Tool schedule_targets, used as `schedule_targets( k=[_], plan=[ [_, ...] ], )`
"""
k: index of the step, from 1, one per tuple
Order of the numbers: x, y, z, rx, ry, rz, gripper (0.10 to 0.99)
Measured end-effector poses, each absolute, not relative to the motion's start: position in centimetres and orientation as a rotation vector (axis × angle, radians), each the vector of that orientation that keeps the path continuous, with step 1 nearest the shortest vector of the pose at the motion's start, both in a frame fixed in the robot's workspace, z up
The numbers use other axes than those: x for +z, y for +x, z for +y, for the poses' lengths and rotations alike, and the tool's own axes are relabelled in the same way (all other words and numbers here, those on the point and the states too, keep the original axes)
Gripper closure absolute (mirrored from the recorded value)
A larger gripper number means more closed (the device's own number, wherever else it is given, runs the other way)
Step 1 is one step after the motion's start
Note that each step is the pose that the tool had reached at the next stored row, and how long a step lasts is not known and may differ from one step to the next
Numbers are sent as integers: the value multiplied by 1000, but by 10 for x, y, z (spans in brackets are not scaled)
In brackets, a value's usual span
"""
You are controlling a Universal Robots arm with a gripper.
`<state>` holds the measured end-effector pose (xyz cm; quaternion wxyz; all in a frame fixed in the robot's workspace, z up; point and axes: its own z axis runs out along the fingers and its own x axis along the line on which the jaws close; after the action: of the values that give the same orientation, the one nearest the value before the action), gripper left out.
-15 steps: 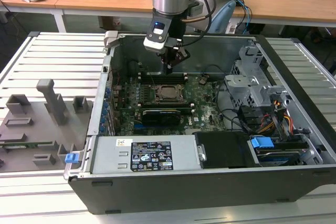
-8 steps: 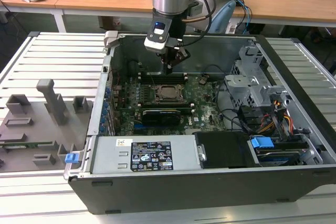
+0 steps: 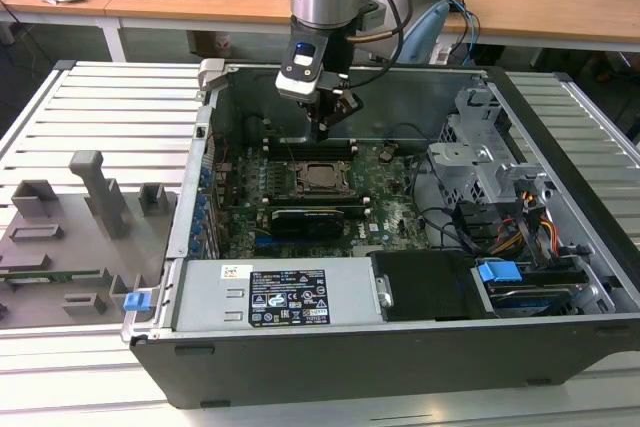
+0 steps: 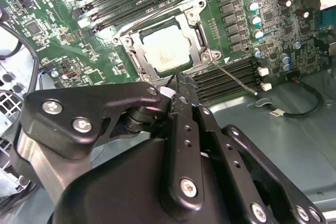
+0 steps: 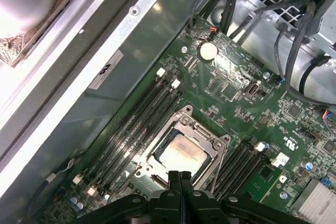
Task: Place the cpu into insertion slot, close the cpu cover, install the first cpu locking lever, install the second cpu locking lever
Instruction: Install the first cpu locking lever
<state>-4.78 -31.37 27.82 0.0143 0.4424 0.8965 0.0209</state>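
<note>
The cpu [image 3: 322, 176] lies flat in its socket on the green motherboard, its silvery-tan face showing in both wrist views [image 4: 164, 51] [image 5: 181, 155]. The cpu cover [image 4: 137, 56] [image 5: 197, 132], a silver frame, lies down around it. From one socket corner a thin metal locking lever [image 4: 233, 77] sticks out loose across the memory slots. My gripper [image 3: 320, 135] hangs just above the socket's back edge. Its black fingertips [image 4: 177, 85] [image 5: 180, 176] are pressed together, shut on nothing, a little clear of the cover.
The open case walls ring the board. A black expansion card [image 3: 310, 217] lies in front of the socket. A drive cage [image 3: 490, 162] and cables stand at the exterior view's right. A grey fixture tray [image 3: 70, 227] sits at its left.
</note>
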Motion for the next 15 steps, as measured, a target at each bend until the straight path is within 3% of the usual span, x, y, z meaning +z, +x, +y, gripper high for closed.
schedule_targets(
  k=[15],
  plan=[
    [278, -48, -314, 66, 1287, 2835, 980]
  ],
)
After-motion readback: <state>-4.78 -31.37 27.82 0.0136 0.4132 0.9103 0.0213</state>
